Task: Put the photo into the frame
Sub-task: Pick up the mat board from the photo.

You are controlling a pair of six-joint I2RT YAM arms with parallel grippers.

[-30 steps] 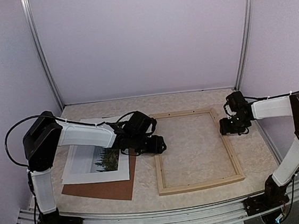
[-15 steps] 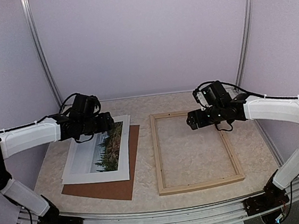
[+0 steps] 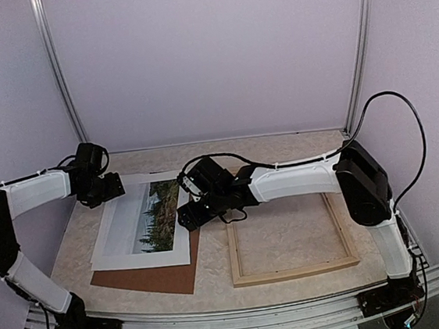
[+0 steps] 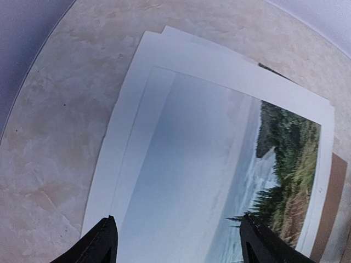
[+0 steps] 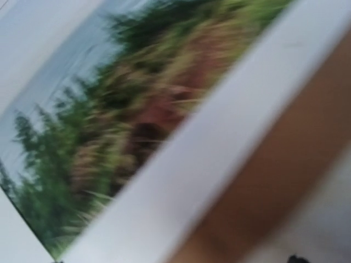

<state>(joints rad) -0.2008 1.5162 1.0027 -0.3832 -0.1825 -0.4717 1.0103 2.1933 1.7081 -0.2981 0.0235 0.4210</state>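
The photo (image 3: 136,228), trees and pale sky with a wide white border, lies flat on the brown backing board (image 3: 161,279) at the left. The pale wood frame (image 3: 293,271) lies to its right, with only tabletop inside it. My left gripper (image 3: 114,188) hovers over the photo's far left corner; in the left wrist view (image 4: 181,246) it is open above the sky part of the photo (image 4: 208,164). My right arm reaches across the frame's far left corner, and its gripper (image 3: 184,215) is low over the photo's right edge. The blurred right wrist view shows the white border (image 5: 181,164) and the board (image 5: 285,164) very close, with no fingers between.
A second white sheet (image 4: 181,37) peeks out under the photo's far edge. Purple walls close in the left, back and right. The right arm's forearm (image 3: 292,179) lies over the frame's far rail. A metal rail (image 3: 236,320) runs along the near edge.
The right arm swung left from the frame's far side to the photo's right edge. The left gripper pulled back left to the photo's far left corner. Photo and frame have not moved.
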